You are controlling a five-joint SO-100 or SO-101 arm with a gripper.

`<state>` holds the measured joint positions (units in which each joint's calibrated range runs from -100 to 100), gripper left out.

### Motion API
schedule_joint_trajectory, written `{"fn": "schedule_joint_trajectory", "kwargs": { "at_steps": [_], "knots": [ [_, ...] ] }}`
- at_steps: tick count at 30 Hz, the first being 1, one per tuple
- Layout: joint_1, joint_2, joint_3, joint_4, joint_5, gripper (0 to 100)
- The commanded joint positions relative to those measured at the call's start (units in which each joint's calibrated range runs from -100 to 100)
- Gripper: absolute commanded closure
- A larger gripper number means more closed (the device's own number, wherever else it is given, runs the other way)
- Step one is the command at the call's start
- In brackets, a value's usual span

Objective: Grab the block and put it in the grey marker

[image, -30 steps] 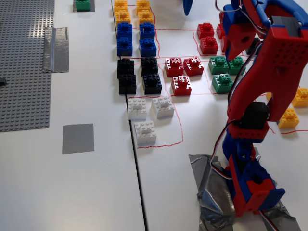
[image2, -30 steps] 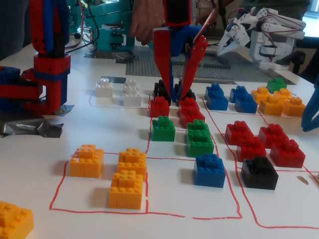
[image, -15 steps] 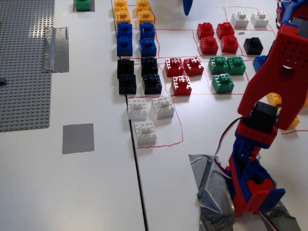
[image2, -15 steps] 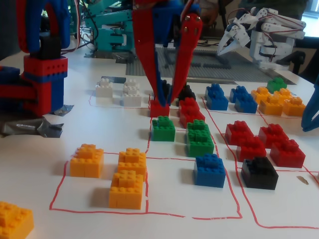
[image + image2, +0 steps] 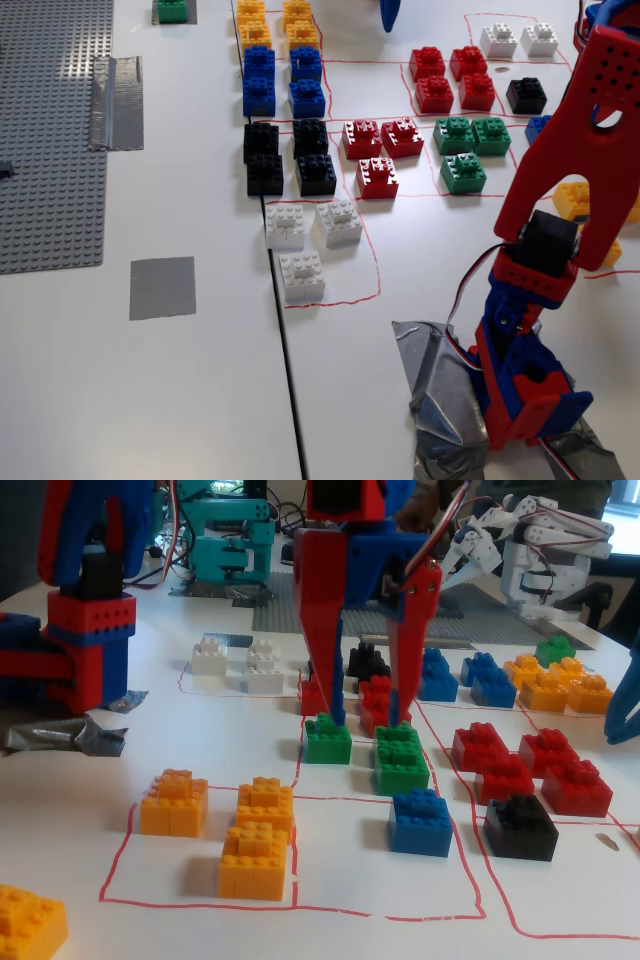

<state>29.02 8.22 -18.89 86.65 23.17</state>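
One fixed view looks steeply down; another sits low, close; both share the green bricks (image 5: 464, 150) (image 5: 328, 738).

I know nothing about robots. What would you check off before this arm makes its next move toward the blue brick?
1. Gripper open and empty: ok.
2. Gripper above the block: not ok; in the low fixed view it hangs over the green bricks, farther from the camera than the block.
3. Room around the block: ok; there are gaps to the black brick and the green bricks.
4. Grey marker bare: ok.
5. Fingertips clear of the bricks beneath: cannot tell.
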Motion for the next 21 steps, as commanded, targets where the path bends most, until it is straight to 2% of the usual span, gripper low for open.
{"fn": "schedule_joint_trajectory", "kwargs": {
  "at_steps": [1, 11, 21],
  "knots": [
    [1.6, -0.63, -6.45, 0.12, 0.63, 81],
    [1.5, 6.3, -12.17, -0.93, -1.56, 73],
    [1.21, 11.25, -15.08, -4.09, -4.49, 73]
  ]
}}
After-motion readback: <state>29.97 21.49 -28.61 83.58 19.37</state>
